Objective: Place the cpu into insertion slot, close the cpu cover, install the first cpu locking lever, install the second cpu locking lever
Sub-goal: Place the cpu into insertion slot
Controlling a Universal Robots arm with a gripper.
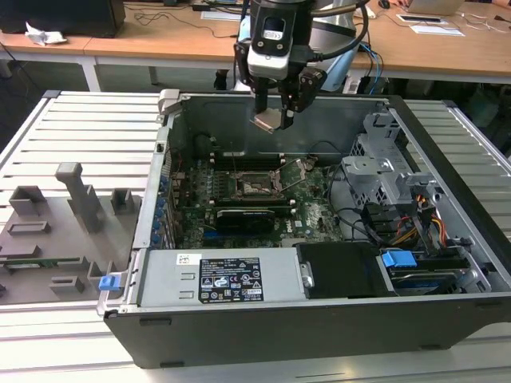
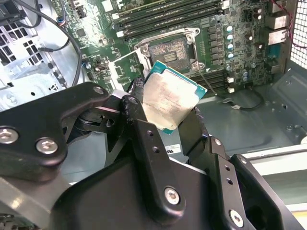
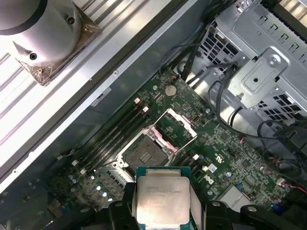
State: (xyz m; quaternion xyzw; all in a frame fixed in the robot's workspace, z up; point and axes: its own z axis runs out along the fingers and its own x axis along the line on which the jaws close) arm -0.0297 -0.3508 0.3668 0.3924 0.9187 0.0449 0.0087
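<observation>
In the open computer case (image 1: 263,335), the insertion slot (image 1: 257,187) lies bare, with the cpu cover (image 3: 175,125) swung up. Above the case, the pincer (image 1: 275,116) is clenched on two opposite edges of the cpu (image 1: 267,121), which is tilted with its metal top facing both wrist cameras.

light: bright, even overhead | glare: cpu (image 2: 170,103) top | shadow: case (image 1: 343,128) interior

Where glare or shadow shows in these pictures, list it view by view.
First wrist view: the slatted table is washed out white, and the metal top of the cpu catches a sheen. Second wrist view: glare bleaches the cpu pale. Exterior view: even room light, with the computer case dim inside.
</observation>
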